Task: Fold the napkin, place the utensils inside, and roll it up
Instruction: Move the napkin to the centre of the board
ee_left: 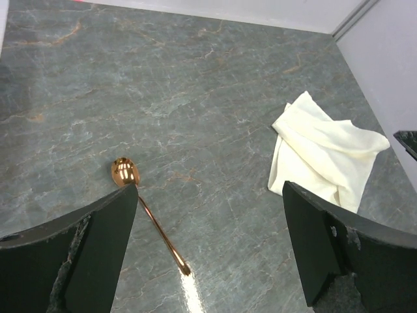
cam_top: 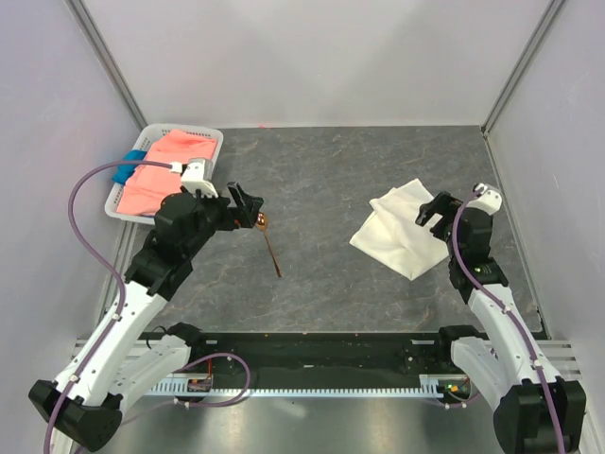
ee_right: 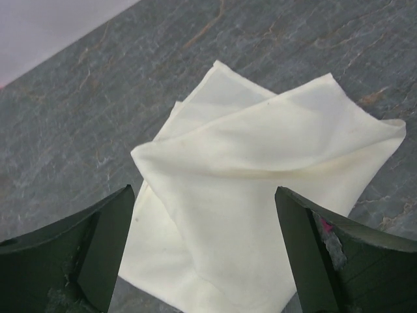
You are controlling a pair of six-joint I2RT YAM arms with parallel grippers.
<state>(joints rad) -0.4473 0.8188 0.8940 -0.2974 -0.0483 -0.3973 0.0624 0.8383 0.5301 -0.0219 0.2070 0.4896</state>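
The off-white napkin (cam_top: 399, 230) lies loosely crumpled on the grey table at the right; it also shows in the left wrist view (ee_left: 324, 153) and fills the right wrist view (ee_right: 260, 195). The copper-brown spoon (cam_top: 269, 245) lies flat left of centre, bowl away from me; it shows in the left wrist view (ee_left: 151, 218) too. My left gripper (cam_top: 244, 205) is open and empty, hovering high above the table. My right gripper (cam_top: 434, 213) is open and empty, above the napkin's right edge.
A white basket (cam_top: 210, 138) at the back left holds a salmon-pink cloth (cam_top: 163, 168) and a blue cloth (cam_top: 130, 163). Enclosure walls stand on the left, right and back. A black rail (cam_top: 312, 350) runs along the near edge.
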